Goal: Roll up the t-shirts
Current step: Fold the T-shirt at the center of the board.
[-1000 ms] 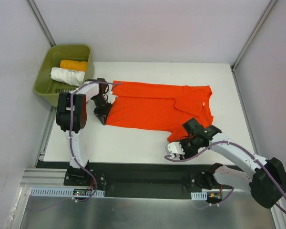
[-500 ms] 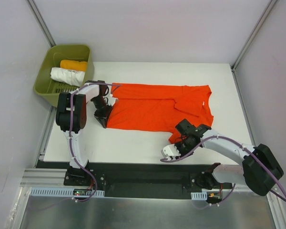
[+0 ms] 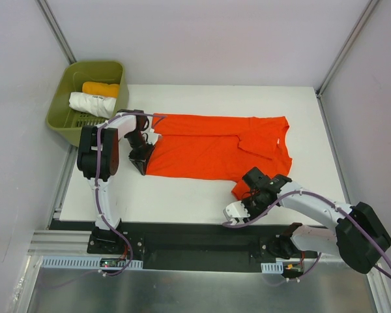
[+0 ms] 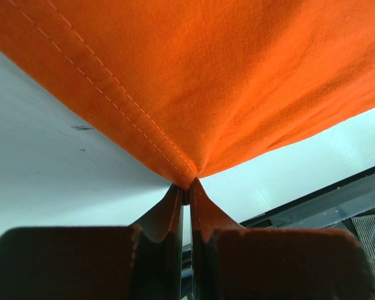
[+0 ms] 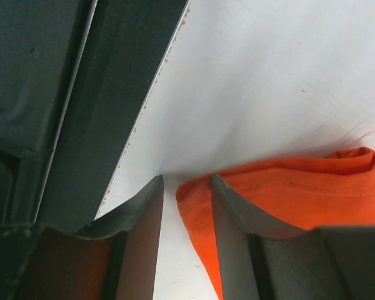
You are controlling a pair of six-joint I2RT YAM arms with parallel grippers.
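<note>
Though pinched, t-shirt (image 4: 225, 75) corner hidden

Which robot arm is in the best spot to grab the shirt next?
Right, probably. The right gripper is open, with a corner of the t-shirt between its fingers. The left gripper is shut on the other end.

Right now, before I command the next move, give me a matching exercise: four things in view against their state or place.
1 left gripper
2 right gripper
3 t-shirt
4 green basket

a holds a white roll
b shut on a shirt corner
c laid out on the table
d jaws apart around a cloth tip

Pairs: 1-b, 2-d, 3-c, 4-a
</note>
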